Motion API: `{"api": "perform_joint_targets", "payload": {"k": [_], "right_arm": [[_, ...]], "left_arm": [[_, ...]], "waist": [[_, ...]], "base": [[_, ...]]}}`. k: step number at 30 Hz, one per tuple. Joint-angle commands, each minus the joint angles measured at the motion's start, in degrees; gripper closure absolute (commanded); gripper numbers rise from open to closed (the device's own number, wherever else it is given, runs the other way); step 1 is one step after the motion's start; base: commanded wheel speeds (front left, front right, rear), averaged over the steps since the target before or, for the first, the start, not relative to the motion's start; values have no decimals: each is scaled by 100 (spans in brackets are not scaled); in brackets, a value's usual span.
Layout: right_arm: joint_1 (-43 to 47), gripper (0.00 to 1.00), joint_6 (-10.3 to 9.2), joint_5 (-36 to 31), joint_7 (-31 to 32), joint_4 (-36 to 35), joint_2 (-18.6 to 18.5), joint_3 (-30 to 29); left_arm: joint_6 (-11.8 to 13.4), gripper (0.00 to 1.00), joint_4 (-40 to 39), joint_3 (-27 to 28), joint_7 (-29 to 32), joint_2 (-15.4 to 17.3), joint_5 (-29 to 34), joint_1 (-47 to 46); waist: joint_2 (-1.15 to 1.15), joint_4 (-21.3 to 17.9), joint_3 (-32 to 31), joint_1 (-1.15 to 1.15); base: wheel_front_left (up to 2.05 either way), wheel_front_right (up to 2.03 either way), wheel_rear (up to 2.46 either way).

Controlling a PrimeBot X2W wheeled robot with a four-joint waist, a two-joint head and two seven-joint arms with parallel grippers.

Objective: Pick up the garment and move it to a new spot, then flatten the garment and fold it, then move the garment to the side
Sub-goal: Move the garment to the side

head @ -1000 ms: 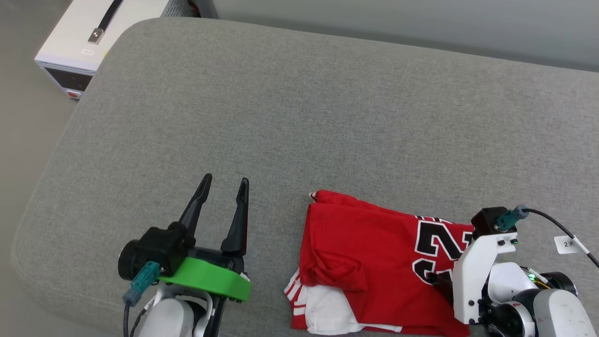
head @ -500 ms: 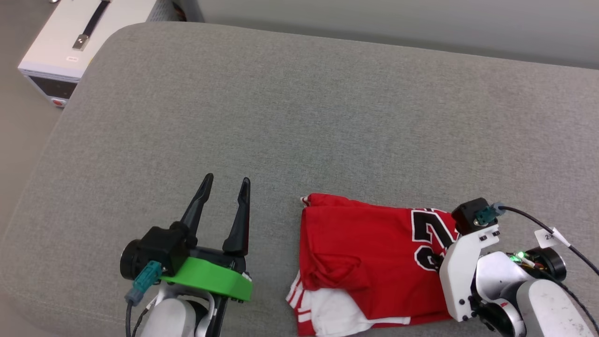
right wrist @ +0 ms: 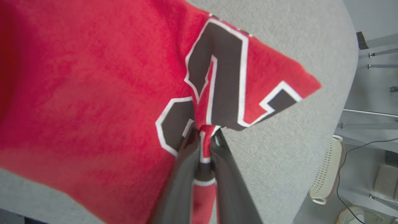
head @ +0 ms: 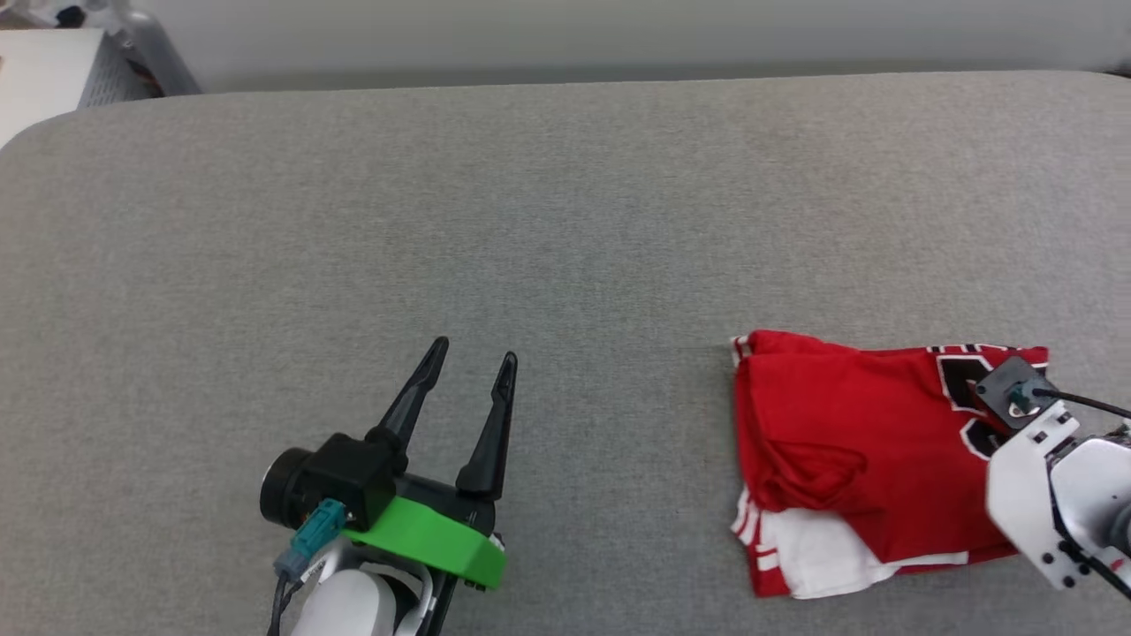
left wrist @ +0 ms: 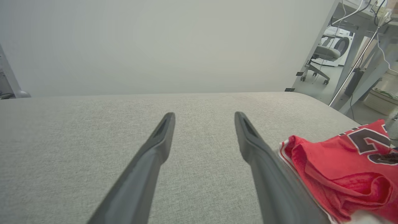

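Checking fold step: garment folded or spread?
Folded: the garment lies as a compact layered bundle, white sleeve poking from under the red top layer.

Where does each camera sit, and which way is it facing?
Head view: on the head, looking forward and down at the grey cushion; shows the open left gripper and the right arm's white wrist at the garment.
Left wrist view: on the left wrist, looking low along its open fingers across the cushion toward a pale wall.
Right wrist view: on the right wrist, looking down along the right gripper, shut on the garment's black number.
Shared: all three show the garment.
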Motion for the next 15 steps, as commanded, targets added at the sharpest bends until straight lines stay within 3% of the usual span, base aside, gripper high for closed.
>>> {"api": "perform_joint_targets", "payload": {"k": [1,4,8,9,14,15], "right_arm": [[-142,100,-10,23,-125,90,-198,75],[-287,100,-10,43,-348,280,-552,212],[-541,100,-10,-5,-774,607,-731,169],[-975,100,-10,-304,-1469,1148,-799,102],[-1478,100,-10,-529,-2109,1993,-786,-105],[-1742,100,-10,-648,-2344,2440,-760,-258]], "left_arm": [[-15,0,-17,-70,-33,58,-19,-100],[-15,0,-13,-294,-33,119,7,-151],[-15,0,-73,-493,-33,180,34,-255],[-15,0,-132,-739,-33,309,89,-483],[-15,0,-227,-917,-33,442,133,-816],[-15,0,-336,-994,-33,494,171,-1004]], "waist": [[0,-554,123,0],[0,-825,204,0],[0,-1128,410,0],[0,-1403,859,0],[0,-1520,1388,0],[0,-1540,1675,0]], "base": [[0,0,0],[0,0,0],[0,0,0],[0,0,0],[0,0,0],[0,0,0]]}}
